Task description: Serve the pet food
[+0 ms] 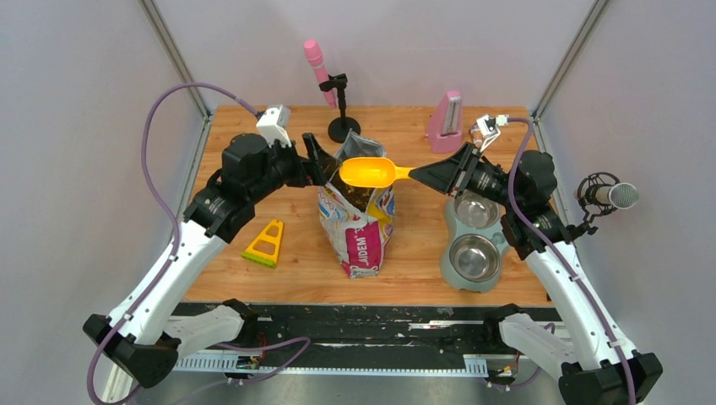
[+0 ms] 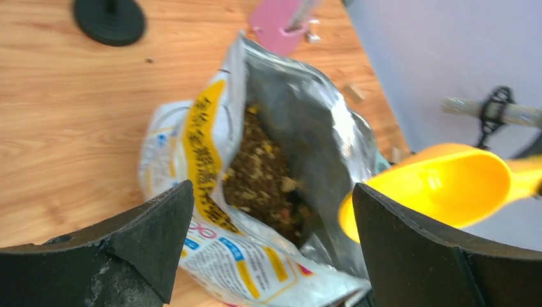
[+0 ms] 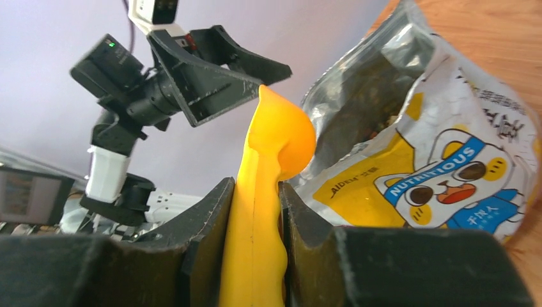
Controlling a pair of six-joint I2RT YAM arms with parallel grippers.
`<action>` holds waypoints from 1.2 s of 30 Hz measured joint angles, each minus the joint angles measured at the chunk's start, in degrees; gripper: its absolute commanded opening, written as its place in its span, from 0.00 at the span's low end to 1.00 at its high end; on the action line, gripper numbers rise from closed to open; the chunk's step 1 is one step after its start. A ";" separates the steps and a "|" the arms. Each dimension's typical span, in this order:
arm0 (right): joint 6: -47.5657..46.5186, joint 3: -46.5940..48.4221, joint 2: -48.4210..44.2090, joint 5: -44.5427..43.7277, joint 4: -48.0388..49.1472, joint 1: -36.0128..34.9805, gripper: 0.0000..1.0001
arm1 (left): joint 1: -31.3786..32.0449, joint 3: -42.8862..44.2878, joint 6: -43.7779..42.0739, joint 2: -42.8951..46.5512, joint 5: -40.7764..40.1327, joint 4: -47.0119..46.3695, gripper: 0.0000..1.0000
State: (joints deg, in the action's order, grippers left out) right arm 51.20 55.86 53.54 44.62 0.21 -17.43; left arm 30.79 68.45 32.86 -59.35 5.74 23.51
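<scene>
Surface [image 1: 405,261]: wooden top, both arms reaching in toward the middle.

Bag [image 1: 359,224]: crinkly printed foil pouch, standing roughly centre, mouth open and facing up toward the far side. Silver lining shows in the left wrist view.

Pet food [image 2: 259,173]: loose brown and tan kibble lying inside the open bag, well down below the rim. From above, a dark patch of it shows in the mouth, just under the scoop.

Scoop [image 1: 367,172]: yellow plastic, held level over the bag mouth with the bowl pointing left and the handle pointing right. It sits in the air above the kibble, not in it.

Right gripper [image 3: 255,185]: fingers clamped on the scoop's handle, one on each flat side, with the bowl projecting forward past the tips.

Left gripper [image 2: 271,192]: fingers spread wide, gripping nothing. They sit at the bag's left upper edge, with the bag mouth framed between them in the wrist view. It probably isn't touching the foil, but the blurred wrist view leaves that unsure.

Double bowl stand [image 1: 473,236]: grey, with two steel bowls, to the right of the bag and under the right arm.

Yellow triangular piece [image 1: 265,245]: flat on the surface, left of the bag.

Pink metronome [image 1: 445,122]: far edge, right of centre.
</scene>
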 measured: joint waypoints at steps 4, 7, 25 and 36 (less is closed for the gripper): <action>-3.28 1.53 -0.63 -3.61 -5.05 -0.02 0.00 | -0.09 6.69 -3.15 -5.70 -7.17 5.35 1.00; -5.92 1.95 -2.19 -7.34 -8.35 -0.07 0.00 | -0.15 8.79 -4.94 -10.19 -9.35 8.15 1.00; -14.82 1.97 -8.31 -30.58 -18.21 -0.07 0.00 | 0.94 16.06 -9.09 -23.96 -9.42 16.55 0.01; -16.61 3.74 -7.91 -29.59 -20.52 -0.04 0.00 | 3.89 21.44 -14.95 -27.17 -25.35 22.58 0.00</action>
State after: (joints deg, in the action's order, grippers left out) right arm 34.59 59.59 45.63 15.03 -20.32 -17.47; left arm 34.68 89.89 17.91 -86.52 -19.62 46.09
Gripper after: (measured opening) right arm 0.282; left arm 0.008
